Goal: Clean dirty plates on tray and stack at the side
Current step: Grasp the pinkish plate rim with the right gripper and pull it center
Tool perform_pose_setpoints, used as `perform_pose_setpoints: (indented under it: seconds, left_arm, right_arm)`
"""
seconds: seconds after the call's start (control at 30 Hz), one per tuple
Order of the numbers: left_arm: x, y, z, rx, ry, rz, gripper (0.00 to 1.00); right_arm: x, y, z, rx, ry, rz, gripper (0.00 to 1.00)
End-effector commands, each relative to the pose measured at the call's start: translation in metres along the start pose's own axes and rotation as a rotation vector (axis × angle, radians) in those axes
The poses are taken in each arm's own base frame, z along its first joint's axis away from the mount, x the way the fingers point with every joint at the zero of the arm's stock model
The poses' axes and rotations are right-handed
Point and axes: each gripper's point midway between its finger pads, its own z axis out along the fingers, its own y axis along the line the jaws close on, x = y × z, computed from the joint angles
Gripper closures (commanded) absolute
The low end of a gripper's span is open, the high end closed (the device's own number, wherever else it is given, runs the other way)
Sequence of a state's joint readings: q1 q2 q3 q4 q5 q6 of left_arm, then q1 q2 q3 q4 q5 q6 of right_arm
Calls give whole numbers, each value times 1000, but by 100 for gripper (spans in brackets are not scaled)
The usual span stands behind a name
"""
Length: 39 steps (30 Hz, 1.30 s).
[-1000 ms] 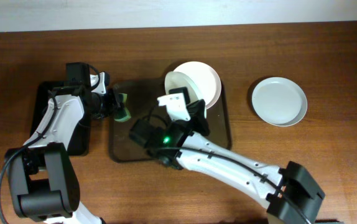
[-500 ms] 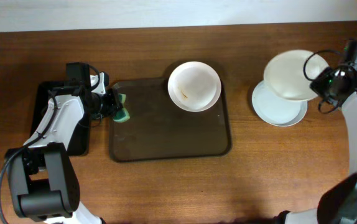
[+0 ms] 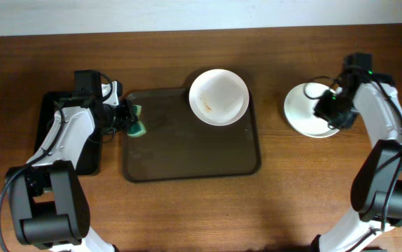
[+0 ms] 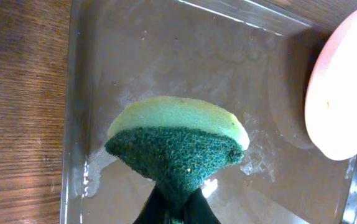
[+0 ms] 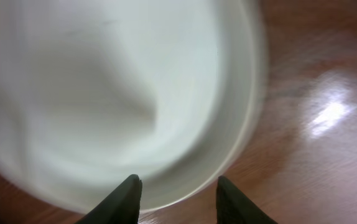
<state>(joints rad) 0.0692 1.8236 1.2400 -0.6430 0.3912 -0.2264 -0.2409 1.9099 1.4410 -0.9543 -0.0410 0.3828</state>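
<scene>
One dirty plate (image 3: 218,96), white with thin brown streaks, sits in the far right corner of the dark brown tray (image 3: 187,150). My left gripper (image 3: 125,120) is shut on a green and yellow sponge (image 3: 136,124) at the tray's left edge. In the left wrist view the sponge (image 4: 178,137) hangs over the wet tray floor (image 4: 166,50), with the plate (image 4: 343,93) at the right. Clean white plates (image 3: 306,112) lie on the table to the right. My right gripper (image 3: 327,108) is over them, open. The right wrist view shows the blurred plate (image 5: 104,93) below the spread gripper (image 5: 178,186).
A smaller glossy black tray (image 3: 45,112) lies at the far left under my left arm. Brown wooden table (image 3: 292,182) surrounds both trays, and a pale wall edge runs along the back.
My right arm swung from the tray to the right side with a white plate, lowered it onto the plate lying there and opened. The left gripper and sponge have not moved.
</scene>
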Motion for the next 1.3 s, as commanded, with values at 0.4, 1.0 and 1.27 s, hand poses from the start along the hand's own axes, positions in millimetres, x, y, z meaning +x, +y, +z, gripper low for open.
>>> perform_pose_setpoints:
  seconds: [0.4,1.0,1.27]
  left_arm:
    - [-3,1,-2,-18,-14,27,99]
    - [-2,1,-2,-19,-10,25,100]
    - [-2,1,-2,-19,-11,26,100]
  right_arm:
    - [90,231,46,-190,-87,-441,68]
    - [110,254,8,-245,-96,-929,59]
    - [136,261,62,-323,13,-1173,64]
